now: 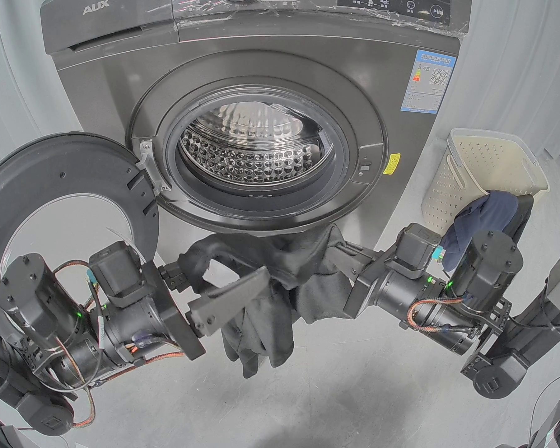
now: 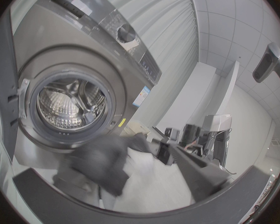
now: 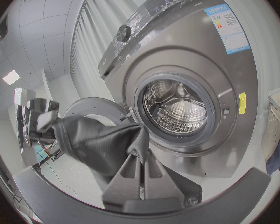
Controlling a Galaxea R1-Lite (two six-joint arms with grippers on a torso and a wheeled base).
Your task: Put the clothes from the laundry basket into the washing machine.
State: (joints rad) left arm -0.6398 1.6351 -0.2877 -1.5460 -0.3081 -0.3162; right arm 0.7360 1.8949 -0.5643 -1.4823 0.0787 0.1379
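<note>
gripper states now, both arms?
Left gripper: open wide.
Right gripper: closed on the dark garment.

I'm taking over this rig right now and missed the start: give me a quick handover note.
Right gripper: jaws shut on the dark garment.
Left gripper: jaws apart, garment's other end at it, hold unclear.
The garment hangs below the washing machine mouth, door open; the drum looks empty. A blue garment drapes over the laundry basket rim.
Done: nothing loaded yet.
Left: load the dark garment, then the blue one.
</note>
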